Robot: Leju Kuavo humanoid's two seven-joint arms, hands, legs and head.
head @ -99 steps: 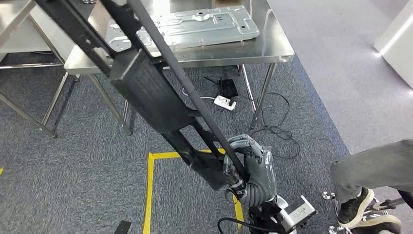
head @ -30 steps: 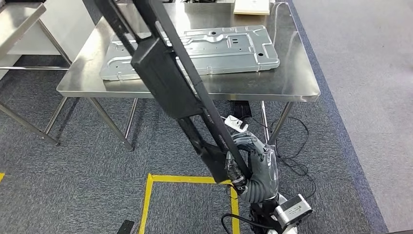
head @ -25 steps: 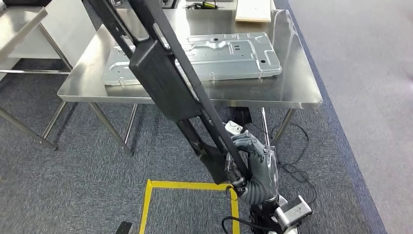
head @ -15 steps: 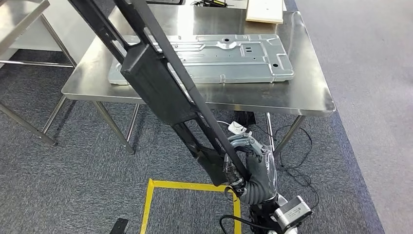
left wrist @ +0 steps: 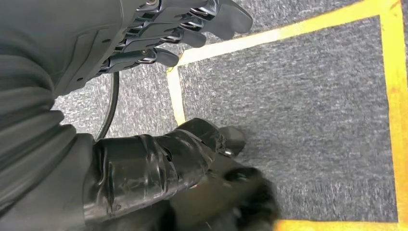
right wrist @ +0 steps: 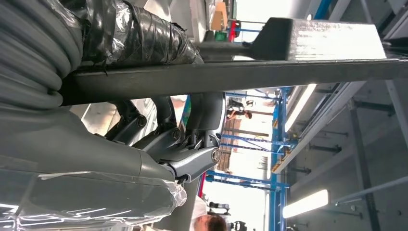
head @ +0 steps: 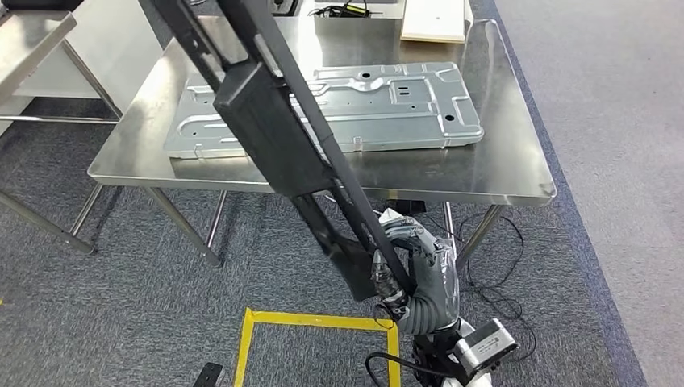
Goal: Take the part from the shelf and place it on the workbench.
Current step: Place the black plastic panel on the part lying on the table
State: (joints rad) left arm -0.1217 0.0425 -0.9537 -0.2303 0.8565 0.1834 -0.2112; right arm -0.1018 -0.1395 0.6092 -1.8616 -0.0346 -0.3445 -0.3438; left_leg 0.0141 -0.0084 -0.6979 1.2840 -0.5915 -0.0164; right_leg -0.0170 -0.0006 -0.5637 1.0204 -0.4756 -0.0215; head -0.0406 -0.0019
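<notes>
1. Left hand (left wrist: 159, 33): seen from its wrist camera above grey carpet (left wrist: 298, 96) marked with yellow tape (left wrist: 269, 36). Fingers loosely curled, apart from the thumb, holding nothing.
2. Part (head: 274, 145): long black frame with a boxy middle section, tilted, rising from the right hand up and leftward across the front edge of the workbench (head: 516, 173). It is carried in the air, not resting on the bench.
3. Metal panel (head: 387, 105): lies flat on the workbench top, behind the part.
4. Right hand (head: 419, 278): low, just in front of the workbench; fingers wrapped around the part's lower end, gripping it.
</notes>
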